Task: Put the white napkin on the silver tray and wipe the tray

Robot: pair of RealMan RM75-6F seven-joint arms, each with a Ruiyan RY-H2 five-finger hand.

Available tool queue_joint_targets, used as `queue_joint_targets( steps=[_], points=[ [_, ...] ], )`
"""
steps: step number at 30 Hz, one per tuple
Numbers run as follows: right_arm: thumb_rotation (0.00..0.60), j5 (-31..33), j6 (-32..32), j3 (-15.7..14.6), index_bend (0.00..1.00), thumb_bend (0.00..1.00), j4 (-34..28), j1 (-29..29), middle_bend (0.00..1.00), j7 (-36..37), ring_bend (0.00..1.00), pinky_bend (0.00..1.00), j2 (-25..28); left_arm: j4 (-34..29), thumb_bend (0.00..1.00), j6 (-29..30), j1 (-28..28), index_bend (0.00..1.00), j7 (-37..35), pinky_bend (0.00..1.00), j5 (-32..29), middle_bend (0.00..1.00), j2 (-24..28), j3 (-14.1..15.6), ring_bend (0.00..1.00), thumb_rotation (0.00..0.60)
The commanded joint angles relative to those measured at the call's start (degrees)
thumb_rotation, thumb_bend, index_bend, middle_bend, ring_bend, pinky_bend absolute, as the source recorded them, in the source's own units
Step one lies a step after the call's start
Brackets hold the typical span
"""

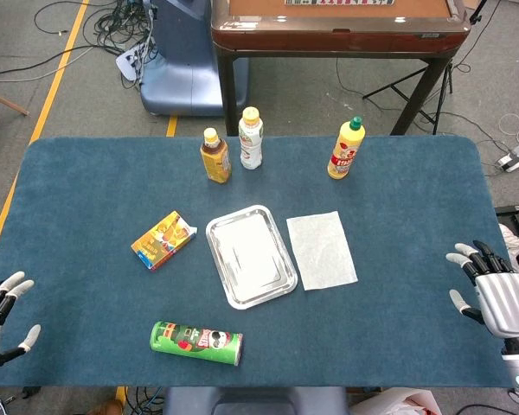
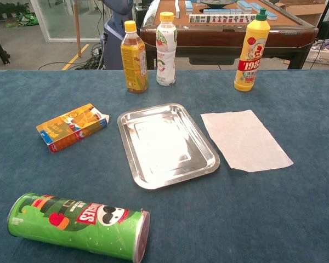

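Nearest, lying on its side on the blue bench (image 2: 296, 219): green Pringles can (image 2: 79, 224). Behind, silver tray (image 2: 167, 143), white napkin (image 2: 244, 139) flat just right of it. Left hand (image 1: 0, 313) and right hand (image 1: 493, 285) empty, fingers spread, at bench edges.

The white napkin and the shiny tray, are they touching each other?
Apart. The chest view shows a strip of blue table cloth between the white napkin and the silver tray, and the head view shows the same gap.
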Motion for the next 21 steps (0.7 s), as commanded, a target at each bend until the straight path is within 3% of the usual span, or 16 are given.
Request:
queue_joint_targets(
  steps=[1, 13, 17, 21],
  points=[
    [0.6, -0.1, -0.5, -0.2, 0.28, 0.31, 0.2, 0.3, 0.21, 0.1, 0.1, 0.29, -0.2, -0.1, 0.27, 0.1, 0.1, 0.2, 0.2, 0.0, 0.0, 0.12, 0.0, 0.1, 0.12, 0.6],
    [0.6, -3.0, -3.4, -0.3, 0.28, 0.29, -1.2, 3.3, 0.21, -1.4, 0.1, 0.29, -1.8, -0.2, 0.27, 0.9, 0.7, 0.2, 0.2, 0.0, 0.3, 0.12, -0.1, 0.2, 0.12, 0.6],
    [0.6, -4.4, -5.6, -0.3, 0.28, 0.17, -1.3, 5.4, 0.24, -2.0, 0.1, 0.29, -3.5, 0.0, 0.27, 1.2, 0.8, 0.2, -0.1, 0.0, 0.6, 0.12, -0.1, 0.3, 0.12, 0.6],
    [0.6, -4.2, -8.9, 0.3, 0.29, 0.11, -1.8, 7.9, 0.26, -4.2, 0.11, 0.3, -5.4, 0.2, 0.27, 1.4, 1.1, 0.2, -0.4, 0.0, 0.4, 0.12, 0.0, 0.4, 0.12, 0.6]
  ],
)
